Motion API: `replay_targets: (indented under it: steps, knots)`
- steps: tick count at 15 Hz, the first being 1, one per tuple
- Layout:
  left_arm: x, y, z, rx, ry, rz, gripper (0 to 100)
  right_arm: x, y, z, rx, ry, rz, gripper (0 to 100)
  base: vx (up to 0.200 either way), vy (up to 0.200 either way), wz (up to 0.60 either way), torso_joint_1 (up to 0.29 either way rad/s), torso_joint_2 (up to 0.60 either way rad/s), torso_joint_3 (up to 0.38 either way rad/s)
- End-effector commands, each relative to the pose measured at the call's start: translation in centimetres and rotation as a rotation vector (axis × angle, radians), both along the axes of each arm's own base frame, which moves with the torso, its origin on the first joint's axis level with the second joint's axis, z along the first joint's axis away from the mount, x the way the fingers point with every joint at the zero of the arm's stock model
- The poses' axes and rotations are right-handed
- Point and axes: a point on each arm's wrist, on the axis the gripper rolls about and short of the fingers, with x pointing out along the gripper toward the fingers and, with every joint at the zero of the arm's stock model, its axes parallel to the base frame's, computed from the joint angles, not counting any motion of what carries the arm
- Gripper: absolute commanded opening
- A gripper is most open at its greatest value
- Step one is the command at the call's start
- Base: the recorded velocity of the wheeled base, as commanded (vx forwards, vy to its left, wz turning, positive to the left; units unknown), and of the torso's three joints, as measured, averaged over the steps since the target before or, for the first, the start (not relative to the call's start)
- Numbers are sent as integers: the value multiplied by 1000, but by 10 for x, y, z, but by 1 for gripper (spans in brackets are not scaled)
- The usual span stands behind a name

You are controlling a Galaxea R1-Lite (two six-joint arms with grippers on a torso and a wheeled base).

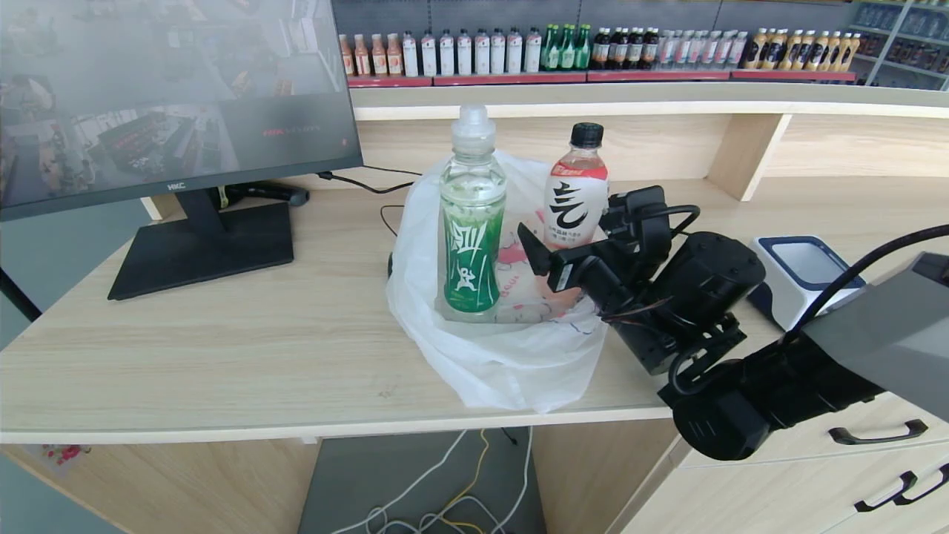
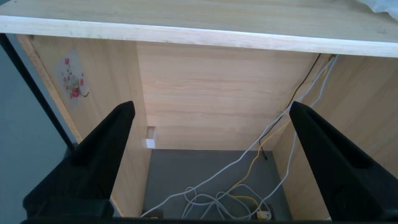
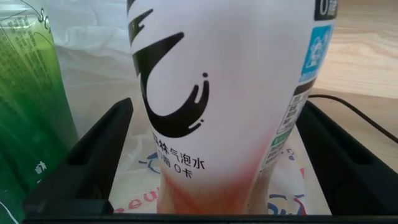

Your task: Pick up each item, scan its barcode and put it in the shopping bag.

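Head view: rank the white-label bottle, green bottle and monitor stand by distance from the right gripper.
1. White-label bottle, between the fingers of the right gripper.
2. Green bottle, just left, in the bag.
3. Monitor stand, far left.

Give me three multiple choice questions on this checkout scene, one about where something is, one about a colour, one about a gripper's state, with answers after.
1. Where is the green bottle?
A. Held up in the air
B. Upright on the shopping bag, beside the white bottle
C. Lying on its side

2. What colour is the white bottle's cap?
A. Red
B. Yellow
C. Black

3. What state is the left gripper in?
A. Open, holding nothing
B. Shut on a bottle
C. Shut on a cable

Answers: B, the head view shows it standing on the bag; C, the cap is black; A, its fingers stand wide apart with nothing between.
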Motion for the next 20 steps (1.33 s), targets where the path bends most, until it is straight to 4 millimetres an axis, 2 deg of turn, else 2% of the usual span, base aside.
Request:
replay_targets:
  steps: [1, 6, 9, 11, 13, 17, 18, 20]
  knots:
    - [0, 0, 0, 0, 1, 0, 100, -7, -5, 8, 6, -10, 0, 100, 0, 0, 0, 0, 0, 0]
    - [0, 0, 0, 0, 1, 0, 100, -31, -9, 24, 22, -31, 24, 100, 0, 0, 0, 0, 0, 0]
    - [0, 0, 0, 0, 1, 0, 100, -56, -26, 49, 53, -79, 22, 100, 0, 0, 0, 0, 0, 0]
    - [0, 0, 0, 0, 1, 0, 100, -81, -45, 67, 76, -115, 15, 100, 0, 0, 0, 0, 0, 0]
    - [0, 0, 0, 0, 1, 0, 100, -97, -61, 71, 78, -121, -1, 100, 0, 0, 0, 0, 0, 0]
    - [0, 0, 0, 0, 1, 0, 100, -162, -115, 61, 75, -117, -57, 100, 0, 0, 0, 0, 0, 0]
    - [0, 0, 0, 0, 1, 0, 100, -194, -132, 51, 90, -115, -51, 100, 0, 0, 0, 0, 0, 0]
    - [0, 0, 0, 0, 1, 0, 100, -223, -149, 39, 97, -118, -51, 100, 0, 0, 0, 0, 0, 0]
